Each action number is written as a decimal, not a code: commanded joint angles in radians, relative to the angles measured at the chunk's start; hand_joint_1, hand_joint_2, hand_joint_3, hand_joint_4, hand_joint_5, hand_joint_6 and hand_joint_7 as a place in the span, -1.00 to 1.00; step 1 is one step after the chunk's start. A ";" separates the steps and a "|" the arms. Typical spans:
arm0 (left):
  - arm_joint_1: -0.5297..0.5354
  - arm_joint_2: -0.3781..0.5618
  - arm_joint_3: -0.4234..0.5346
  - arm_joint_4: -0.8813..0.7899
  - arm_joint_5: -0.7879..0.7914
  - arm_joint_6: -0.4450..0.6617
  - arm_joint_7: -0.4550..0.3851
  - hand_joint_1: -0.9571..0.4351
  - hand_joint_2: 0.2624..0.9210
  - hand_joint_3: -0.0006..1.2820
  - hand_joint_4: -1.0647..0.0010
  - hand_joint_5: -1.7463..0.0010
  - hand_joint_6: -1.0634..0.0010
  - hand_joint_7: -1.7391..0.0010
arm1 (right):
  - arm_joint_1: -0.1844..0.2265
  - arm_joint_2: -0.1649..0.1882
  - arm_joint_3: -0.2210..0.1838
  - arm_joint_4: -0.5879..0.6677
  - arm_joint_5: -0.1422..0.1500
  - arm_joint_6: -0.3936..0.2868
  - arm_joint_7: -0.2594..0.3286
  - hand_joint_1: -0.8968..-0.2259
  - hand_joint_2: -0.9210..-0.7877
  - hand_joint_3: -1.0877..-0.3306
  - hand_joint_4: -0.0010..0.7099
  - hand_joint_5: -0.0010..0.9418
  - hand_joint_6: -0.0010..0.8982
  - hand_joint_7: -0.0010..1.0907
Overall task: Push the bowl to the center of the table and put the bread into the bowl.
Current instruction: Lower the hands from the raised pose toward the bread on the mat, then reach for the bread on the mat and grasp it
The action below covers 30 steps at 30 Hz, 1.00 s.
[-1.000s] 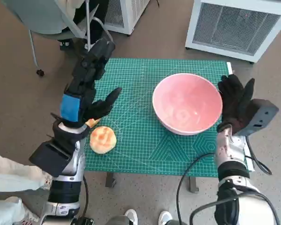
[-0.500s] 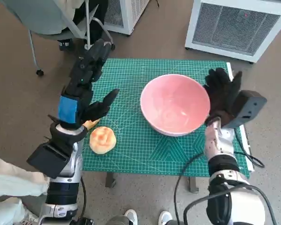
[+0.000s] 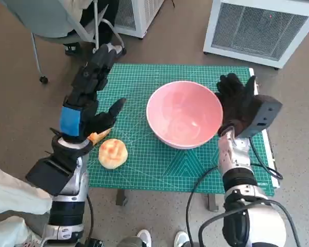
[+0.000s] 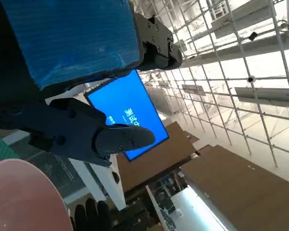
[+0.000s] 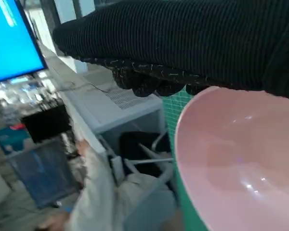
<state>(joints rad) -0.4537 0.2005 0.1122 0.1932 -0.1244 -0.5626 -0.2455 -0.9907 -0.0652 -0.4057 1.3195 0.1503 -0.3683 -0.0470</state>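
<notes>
A pink bowl (image 3: pixel 184 113) stands upright on the green cutting mat (image 3: pixel 144 82), a little right of the middle. My gloved right hand (image 3: pixel 236 103) presses flat against the bowl's right rim, fingers spread and holding nothing. The round golden bread (image 3: pixel 113 153) lies near the mat's front left corner. My left hand (image 3: pixel 88 98) hovers above the mat's left side, just behind the bread, fingers spread apart and empty. The bowl's rim (image 4: pixel 24 192) also shows in the left wrist view, and its inside (image 5: pixel 236 159) fills much of the right wrist view under the glove (image 5: pixel 183 43).
A grey chair (image 3: pixel 56 20) stands behind the table's left corner. White grilled units (image 3: pixel 262 25) stand on the floor at the back right. A black cable (image 3: pixel 206 185) hangs off the table's front edge. A person's pale trouser leg (image 3: pixel 10 200) is at the lower left.
My right hand has pushed the bowl to the left, toward the middle of the mat. My left hand has drifted slightly left; the bread has stayed put.
</notes>
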 commanded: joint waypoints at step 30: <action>0.029 0.517 0.046 0.023 0.406 0.524 -0.070 -0.31 1.00 -0.67 0.81 1.00 0.53 1.00 | 0.117 -0.064 0.250 -0.434 -0.055 -0.667 0.348 -0.02 -1.00 -0.17 0.01 -0.91 -0.99 0.43</action>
<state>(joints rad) -0.4404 0.6952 0.1901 0.2571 0.2475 -0.1630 -0.2764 -0.9308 -0.1263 -0.1873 0.9429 0.1042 -0.9980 0.2680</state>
